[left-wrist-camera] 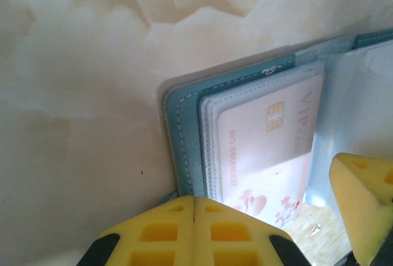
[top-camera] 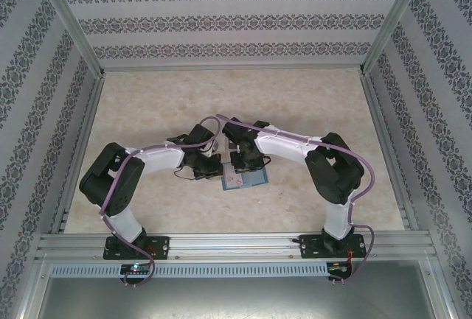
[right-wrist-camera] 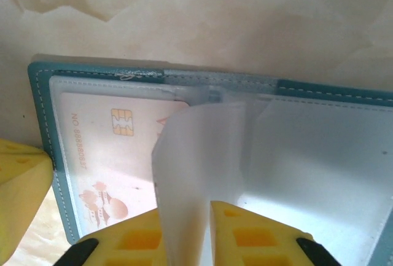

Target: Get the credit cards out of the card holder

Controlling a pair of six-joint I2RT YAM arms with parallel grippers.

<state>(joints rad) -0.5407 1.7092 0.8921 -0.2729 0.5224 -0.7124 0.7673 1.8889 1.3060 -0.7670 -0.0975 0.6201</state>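
Two arms bend in from either side, the left arm (top-camera: 122, 179) and the right arm (top-camera: 332, 172). Their elbows are flung outward and their wrists meet low over the middle of the table (top-camera: 162, 105). One wallet (top-camera: 251, 180) lies there on the tabletop, opened flat, with a teal stitched border around a blue-grey inside.

One card (left-wrist-camera: 270, 149) is all I can count. It is pale, with a gold chip and small reddish marks, and it lies flat behind clear plastic in the half nearer the left arm (the plastic leaves are stacked, and I cannot count them).

The left gripper (left-wrist-camera: 194, 229) points down at the wallet's outer edge on that side. Its yellow fingers are pressed together with no gap, and the tips touch the teal border. Whether they pinch the cover or just press on it I cannot tell.

The right gripper (right-wrist-camera: 187, 214) comes down over the wallet's middle. Its fingers are closing on one clear sleeve (right-wrist-camera: 196, 155), which stands up from the fold and curls between them. From the left wrist, one of its fingers (left-wrist-camera: 362, 198) shows just beside the card.
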